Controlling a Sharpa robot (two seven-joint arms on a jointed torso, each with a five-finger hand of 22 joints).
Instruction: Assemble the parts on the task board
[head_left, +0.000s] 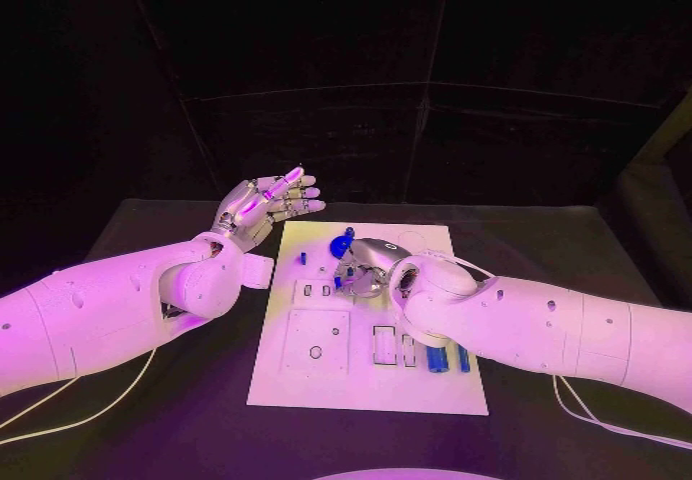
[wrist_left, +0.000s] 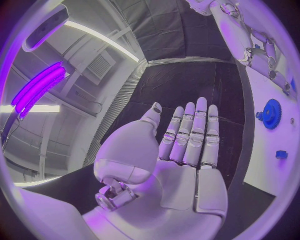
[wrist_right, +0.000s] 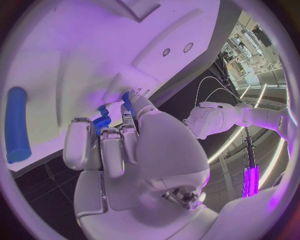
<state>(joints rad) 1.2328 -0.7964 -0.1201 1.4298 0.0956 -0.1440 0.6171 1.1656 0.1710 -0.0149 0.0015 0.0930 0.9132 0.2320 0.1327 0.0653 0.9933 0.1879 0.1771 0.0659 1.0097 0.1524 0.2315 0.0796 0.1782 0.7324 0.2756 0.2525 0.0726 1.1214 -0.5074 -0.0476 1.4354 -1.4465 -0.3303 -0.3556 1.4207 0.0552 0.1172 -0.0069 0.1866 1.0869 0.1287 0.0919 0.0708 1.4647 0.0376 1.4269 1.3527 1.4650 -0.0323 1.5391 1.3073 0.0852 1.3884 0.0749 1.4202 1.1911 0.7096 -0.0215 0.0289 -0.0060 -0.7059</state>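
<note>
Right arm: nearest of all, laid across the task board (head_left: 368, 385) from the right edge of the head view, with the right hand (head_left: 371, 268) curled down over the board's middle.
Right hand: fingers (wrist_right: 100, 147) are bent in around a small blue part (wrist_right: 102, 121), which is pinched at the fingertips and pressed close to the white surface (a toothed edge seems to be visible on it, though that is not certain).
Step in hand: judged to be the seating of that pinched piece into its place on the board.
How it is best done: the part should be kept square to the plate, lowered straight, and released only once it is felt to sit; any sideways drag would risk tipping it.
Left hand: the left hand (head_left: 268, 206) is held up off the table beyond the board's far left corner, palm flat and fingers (wrist_left: 192, 132) stretched out side by side, nothing gripped.
Other parts: a blue gear (wrist_left: 271, 114) is seen standing on the far part of the board; two blue rods (head_left: 444, 358) lie side by side near the right arm's underside; a small blue peg (head_left: 303, 257) stands near the left edge.
Surface: a black table (head_left: 173, 400), the white plate lying lengthways on it, with thin cables trailing from both arms.
Room: dark panelled walls are seen behind the table; bright strip lights are caught overhead in the wrist views.
</note>
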